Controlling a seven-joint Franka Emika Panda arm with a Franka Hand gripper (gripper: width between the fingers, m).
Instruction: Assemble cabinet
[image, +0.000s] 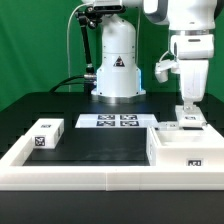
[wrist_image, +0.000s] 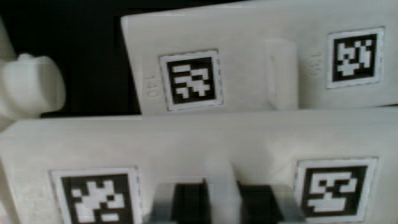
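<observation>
My gripper (image: 187, 113) hangs over the exterior view's right side, its tips down on a white tagged cabinet piece (image: 186, 125) behind the large white cabinet body (image: 190, 150). In the wrist view my gripper (wrist_image: 222, 203) has its two dark fingers (wrist_image: 185, 205) close together on a narrow white ridge of the near piece (wrist_image: 214, 150), which bears two marker tags. A second white tagged piece (wrist_image: 249, 65) lies just beyond it. A small white tagged block (image: 45, 135) sits at the exterior view's left.
The marker board (image: 118, 121) lies in front of the robot base (image: 116, 70). The long white table rim (image: 100, 180) runs along the front. A rounded white part (wrist_image: 27, 85) shows beside the far piece in the wrist view.
</observation>
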